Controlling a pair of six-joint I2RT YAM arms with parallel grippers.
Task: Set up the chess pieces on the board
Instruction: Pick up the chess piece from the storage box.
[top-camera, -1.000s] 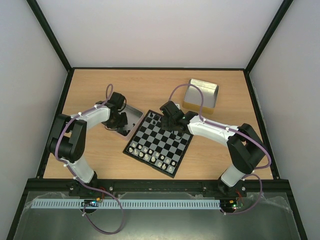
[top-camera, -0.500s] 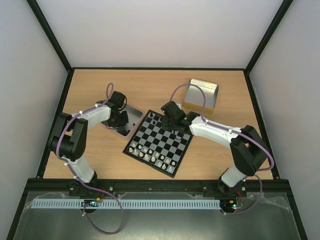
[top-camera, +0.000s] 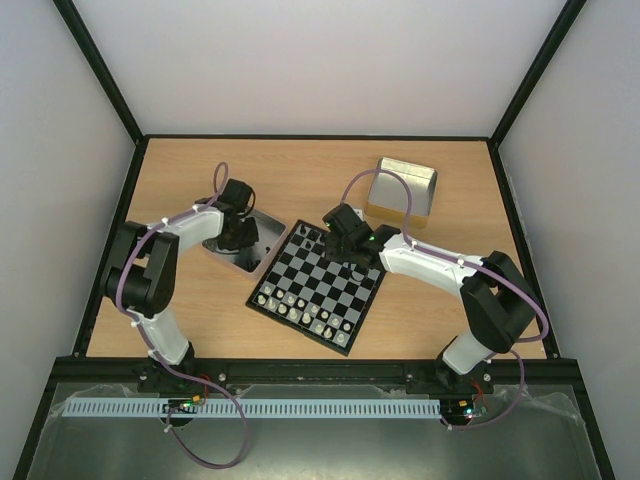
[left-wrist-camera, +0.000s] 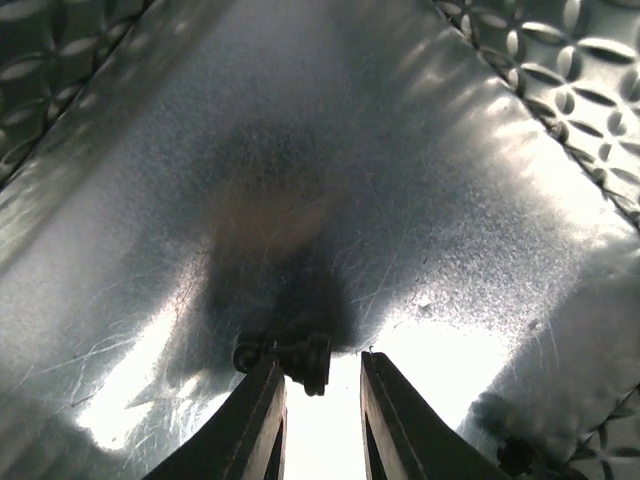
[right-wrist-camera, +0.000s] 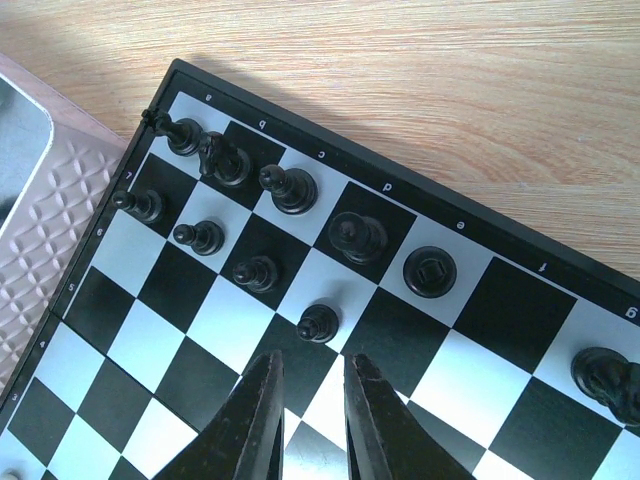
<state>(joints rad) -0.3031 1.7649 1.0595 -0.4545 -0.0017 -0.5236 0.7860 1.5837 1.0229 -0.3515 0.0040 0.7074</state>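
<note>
Chess piece (left-wrist-camera: 290, 355) lying on tray (left-wrist-camera: 400, 150), just beyond left claw (left-wrist-camera: 322, 372) tips.

Both arms reach forward; left fingers (left-wrist-camera: 255, 425) and right fingers (right-wrist-camera: 250, 425) point down, each pair narrowly parted, empty.

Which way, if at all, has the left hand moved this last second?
Yes, slightly: the left hand drew away from the tray's near corner, toward its middle.
</note>
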